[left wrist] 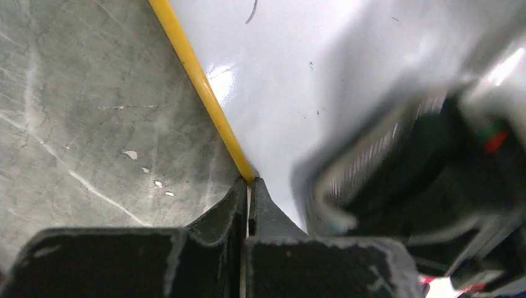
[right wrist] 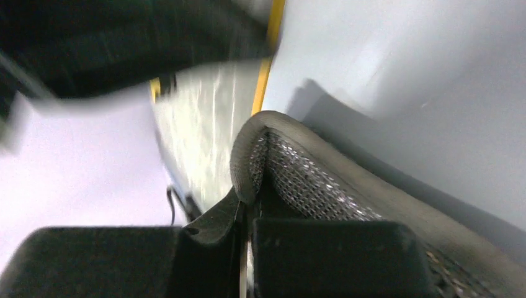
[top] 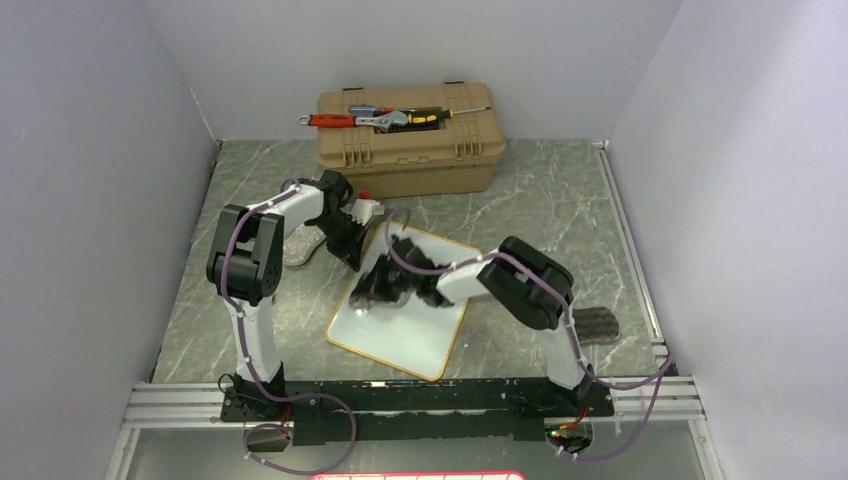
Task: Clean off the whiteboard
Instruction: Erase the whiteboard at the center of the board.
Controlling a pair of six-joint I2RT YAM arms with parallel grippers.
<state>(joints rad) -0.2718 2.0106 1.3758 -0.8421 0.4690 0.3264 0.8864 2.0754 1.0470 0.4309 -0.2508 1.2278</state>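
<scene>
Closest to the right wrist lens, the right gripper (right wrist: 245,200) was clamped tight on a folded grey mesh pad (right wrist: 322,180), whose curled edge apparently lay against the board (right wrist: 409,74) just inside the yellow rim (right wrist: 264,74). From above, the board sat askew in the middle of the table (top: 520,190), in front of the toolbox (top: 408,140), with both arms reaching over its far left part. The left gripper (left wrist: 249,186) was closed with nothing visibly between its fingers, its tips set right at the rim where board met table. Whether they pressed down or merely touched could not be told. Most of the white surface in sight looked clean, though a thin dark stroke (left wrist: 251,11) and a few specks showed in the left wrist view. The step in hand looked like wiping along that left side. To do it well, the pad should lie flat rather than on its fold, with light, even pressure and overlapping passes toward the stroke. Meanwhile the left tips should pin the rim so the board does not skid on the smooth stone. The right gripper showed blurred close beside the left, so passes should stop short of a collision.
</scene>
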